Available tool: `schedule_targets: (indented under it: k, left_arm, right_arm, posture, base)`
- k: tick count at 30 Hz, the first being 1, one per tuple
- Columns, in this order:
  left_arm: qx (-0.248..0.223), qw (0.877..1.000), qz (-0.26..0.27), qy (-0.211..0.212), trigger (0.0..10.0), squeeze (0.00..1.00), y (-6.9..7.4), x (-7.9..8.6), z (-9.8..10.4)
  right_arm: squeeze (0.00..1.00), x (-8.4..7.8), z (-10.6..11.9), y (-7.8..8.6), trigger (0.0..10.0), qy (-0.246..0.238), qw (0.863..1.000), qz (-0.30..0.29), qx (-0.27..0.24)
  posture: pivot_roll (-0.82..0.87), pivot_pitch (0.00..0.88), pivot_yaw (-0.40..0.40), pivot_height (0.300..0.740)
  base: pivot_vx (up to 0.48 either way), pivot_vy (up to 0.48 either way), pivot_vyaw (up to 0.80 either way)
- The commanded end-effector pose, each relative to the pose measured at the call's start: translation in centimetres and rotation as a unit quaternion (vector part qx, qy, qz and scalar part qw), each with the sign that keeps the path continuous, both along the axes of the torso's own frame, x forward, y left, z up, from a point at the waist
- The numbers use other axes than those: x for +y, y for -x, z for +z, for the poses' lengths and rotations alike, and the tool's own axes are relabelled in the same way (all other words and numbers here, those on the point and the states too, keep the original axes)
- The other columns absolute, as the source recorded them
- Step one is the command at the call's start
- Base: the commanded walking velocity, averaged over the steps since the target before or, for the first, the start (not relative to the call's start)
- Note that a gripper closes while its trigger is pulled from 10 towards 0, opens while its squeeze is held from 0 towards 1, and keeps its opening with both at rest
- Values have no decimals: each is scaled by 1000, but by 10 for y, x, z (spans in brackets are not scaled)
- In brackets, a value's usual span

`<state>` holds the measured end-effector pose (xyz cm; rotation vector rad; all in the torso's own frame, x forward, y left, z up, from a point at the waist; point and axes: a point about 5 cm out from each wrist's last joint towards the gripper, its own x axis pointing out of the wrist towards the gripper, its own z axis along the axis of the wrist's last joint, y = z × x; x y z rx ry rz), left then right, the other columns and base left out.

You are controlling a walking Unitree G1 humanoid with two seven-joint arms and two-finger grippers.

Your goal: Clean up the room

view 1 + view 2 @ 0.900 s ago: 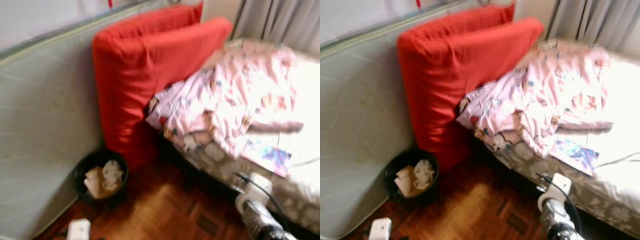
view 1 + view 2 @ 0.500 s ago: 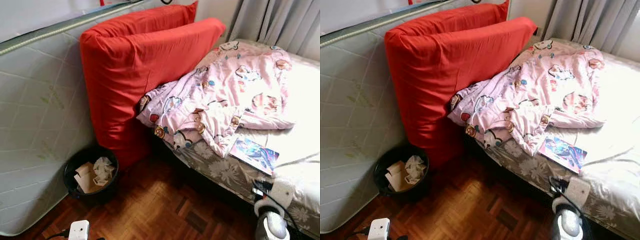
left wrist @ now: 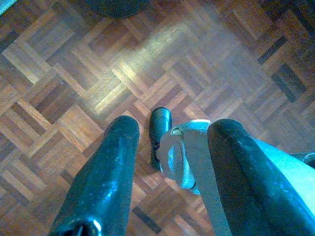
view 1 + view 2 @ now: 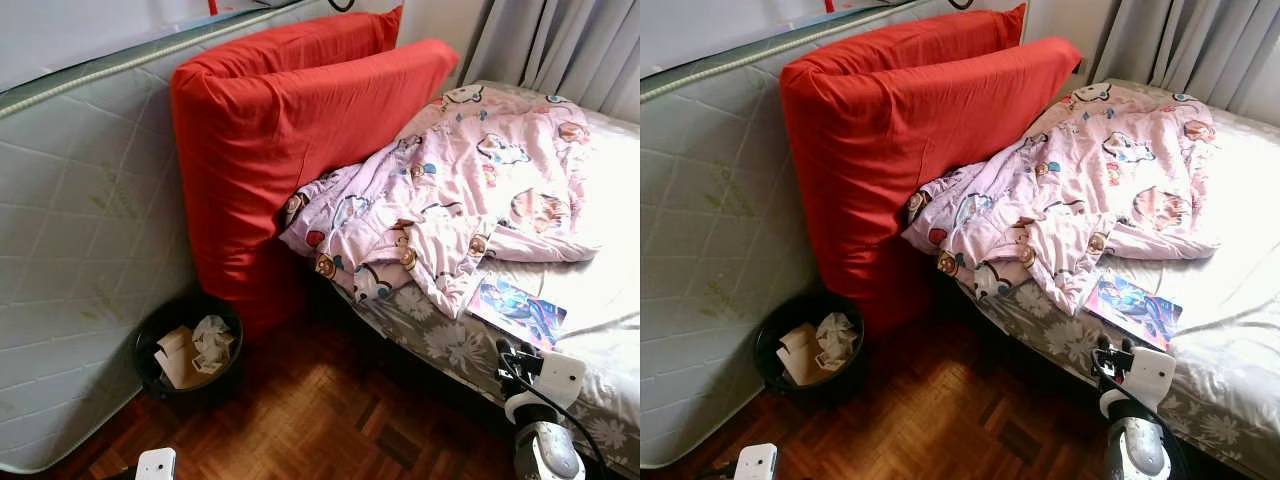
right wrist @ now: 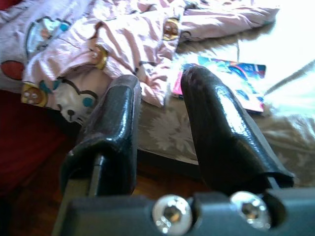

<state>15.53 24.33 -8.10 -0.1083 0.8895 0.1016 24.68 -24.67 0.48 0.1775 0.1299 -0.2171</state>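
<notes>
A crumpled pink printed blanket (image 4: 470, 190) lies heaped on the bed (image 4: 615, 290), spilling over its near edge. Beside it on the sheet rests a colourful book (image 4: 517, 311). On the floor stands a black waste bin (image 4: 190, 390) holding crumpled paper and card (image 4: 195, 345). My right gripper (image 4: 510, 355) hovers low at the bed's edge, open and holding nothing; in its wrist view the right gripper (image 5: 160, 81) points at the blanket (image 5: 123, 29) and the book (image 5: 231, 73). My left gripper (image 3: 167, 162) hangs open over the parquet floor.
Two big red cushions (image 4: 270, 170) lean upright between the bed and a grey quilted mattress (image 4: 80, 250) propped against the wall. Grey curtains (image 4: 560, 45) hang behind the bed. Parquet floor (image 4: 330, 420) runs between the bin and the bed.
The view was blurred and has steadied, shifting a little sideways. My right gripper now sits slightly higher at the bed's edge. Blanket, book and bin lie as before.
</notes>
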Motion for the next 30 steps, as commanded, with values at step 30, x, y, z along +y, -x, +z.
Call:
schedule_targets:
  k: [30]
  left_arm:
    - [6,1000,2,8,10000,0,5,-3,-3]
  right_arm:
    - [0,11,12,-12,10000,4,988,155,-6]
  posture:
    - [78,80,-93,740]
  base:
    - [0,0,0]
